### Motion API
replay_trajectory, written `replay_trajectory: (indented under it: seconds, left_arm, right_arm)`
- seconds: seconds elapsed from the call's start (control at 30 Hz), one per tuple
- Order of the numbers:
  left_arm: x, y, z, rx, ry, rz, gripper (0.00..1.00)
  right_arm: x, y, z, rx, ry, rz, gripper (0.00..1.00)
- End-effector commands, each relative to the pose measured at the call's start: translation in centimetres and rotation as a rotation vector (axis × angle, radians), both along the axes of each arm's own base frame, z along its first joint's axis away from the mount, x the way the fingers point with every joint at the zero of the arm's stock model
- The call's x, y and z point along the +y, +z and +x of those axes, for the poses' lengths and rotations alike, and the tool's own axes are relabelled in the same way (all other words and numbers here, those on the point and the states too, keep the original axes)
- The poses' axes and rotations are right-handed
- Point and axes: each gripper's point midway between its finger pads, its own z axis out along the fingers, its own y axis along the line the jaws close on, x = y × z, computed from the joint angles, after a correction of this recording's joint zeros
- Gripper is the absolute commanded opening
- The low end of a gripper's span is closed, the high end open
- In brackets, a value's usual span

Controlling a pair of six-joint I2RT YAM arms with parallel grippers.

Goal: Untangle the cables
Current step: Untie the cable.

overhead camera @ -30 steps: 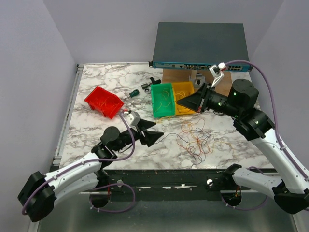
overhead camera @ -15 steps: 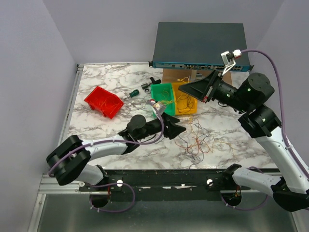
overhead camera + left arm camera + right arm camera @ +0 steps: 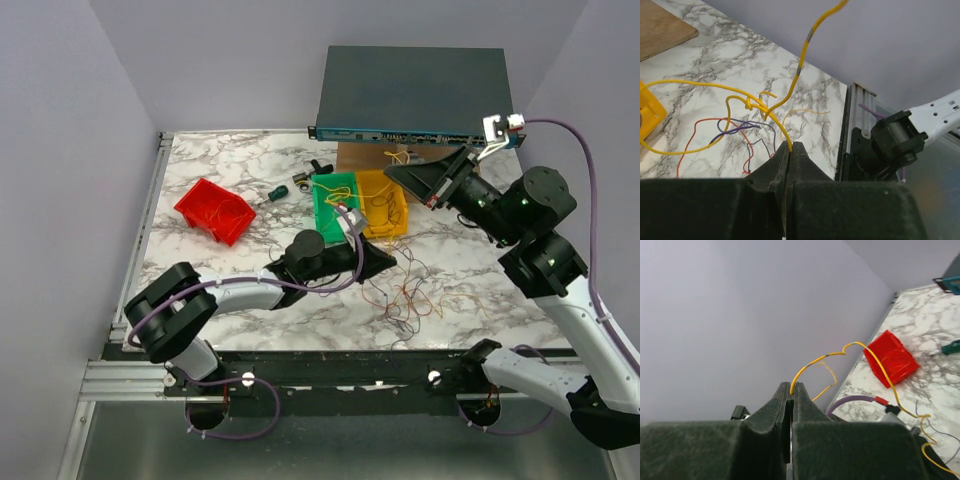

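Observation:
The cables (image 3: pixel 405 295) lie as a loose tangle of orange, red, yellow and dark purple wires on the marble, right of centre. One yellow cable (image 3: pixel 803 54) runs up out of the pile between both grippers. My left gripper (image 3: pixel 385 262) is low at the pile's left edge, shut on that yellow cable (image 3: pixel 790 148). My right gripper (image 3: pixel 395 172) is raised above the bins, shut on the same cable's upper end (image 3: pixel 791 386), which arcs away from it (image 3: pixel 835 354). Red and purple wires (image 3: pixel 730 131) rest on the table just beyond the left jaws.
A green bin (image 3: pixel 335 205) and a yellow bin (image 3: pixel 383 200), each holding a few wires, stand side by side behind the tangle. A red bin (image 3: pixel 215 210) lies tilted at the left. A network switch (image 3: pixel 415 90) on a wooden board (image 3: pixel 360 157) sits at the back.
My left arm swung right to the tangle and its jaws closed on the yellow cable. My right gripper rose up and back to the right, lifting that cable.

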Motion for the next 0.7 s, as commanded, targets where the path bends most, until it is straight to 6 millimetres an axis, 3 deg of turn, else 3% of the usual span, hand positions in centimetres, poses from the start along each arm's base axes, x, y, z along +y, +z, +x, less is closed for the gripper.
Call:
replay_trajectory:
  seconds: [0.0, 0.1, 0.3, 0.4, 0.53, 0.6, 0.67]
  left_arm:
    - [1.8, -0.4, -0.1, -0.162, 0.000, 0.096, 0.00]
    - [3.0, -1.5, 0.9, -0.196, 0.079, 0.157, 0.00]
    - [3.7, -0.4, 2.1, -0.265, 0.157, 0.135, 0.00]
    - [4.1, 0.2, 2.5, -0.284, 0.193, 0.085, 0.00]
    - [3.9, 0.8, 1.9, -0.281, 0.157, 0.037, 0.00]
    - [3.9, 0.7, 1.9, -0.268, 0.145, 0.024, 0.00]
    - [4.0, 0.9, 2.1, -0.240, 0.131, 0.001, 0.00]
  right_arm:
    - [-3.1, -2.4, 2.2, 0.041, -0.226, -0.034, 0.01]
    - [-5.3, -5.8, 4.1, 0.093, -0.382, -0.148, 0.01]
    - [-10.7, -13.9, 7.4, 0.172, -0.708, -0.433, 0.01]
    - [-10.9, -18.1, 8.5, 0.171, -0.725, -0.569, 0.01]
    - [-9.4, -22.5, 8.7, 0.193, -0.627, -0.680, 0.06]
    - [-8.5, -24.4, 8.3, 0.202, -0.566, -0.686, 0.21]
    - [-7.5, -25.6, 7.4, 0.196, -0.492, -0.670, 0.53]
